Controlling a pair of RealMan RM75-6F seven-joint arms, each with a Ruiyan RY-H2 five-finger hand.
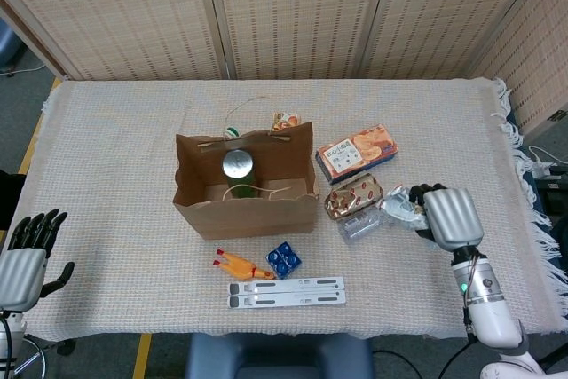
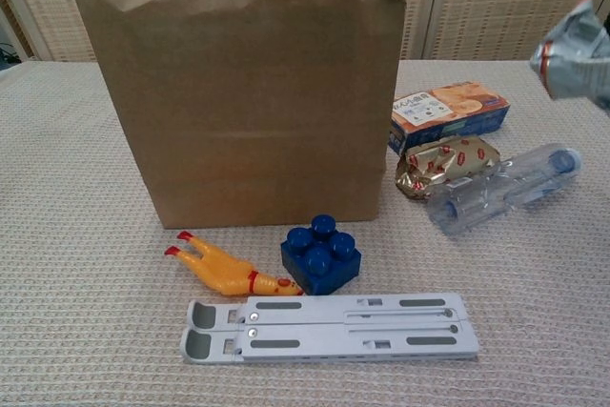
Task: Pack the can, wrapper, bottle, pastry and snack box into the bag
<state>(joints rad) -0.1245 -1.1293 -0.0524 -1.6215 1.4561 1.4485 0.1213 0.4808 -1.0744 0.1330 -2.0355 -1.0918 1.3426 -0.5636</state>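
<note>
The brown paper bag point(image 1: 246, 213) point(image 2: 238, 111) stands open mid-table with the green can point(image 1: 238, 170) upright inside it. My right hand point(image 1: 448, 217) grips the silver wrapper point(image 1: 401, 205) point(image 2: 572, 62), lifted clear of the cloth to the right of the bag. Under the wrapper lies the clear bottle point(image 1: 362, 223) point(image 2: 500, 190). The gold-wrapped pastry point(image 1: 352, 196) point(image 2: 448, 165) and the orange snack box point(image 1: 356, 152) point(image 2: 448, 115) lie between the bottle and the bag. My left hand point(image 1: 25, 255) rests open at the table's front left corner, far from everything.
In front of the bag lie a yellow rubber chicken point(image 1: 240, 265) point(image 2: 226, 272), a blue toy brick point(image 1: 283, 259) point(image 2: 321, 254) and a grey folding stand point(image 1: 287, 291) point(image 2: 329, 328). Small items point(image 1: 284, 121) sit behind the bag. The fringed table edge point(image 1: 524, 193) runs along the right.
</note>
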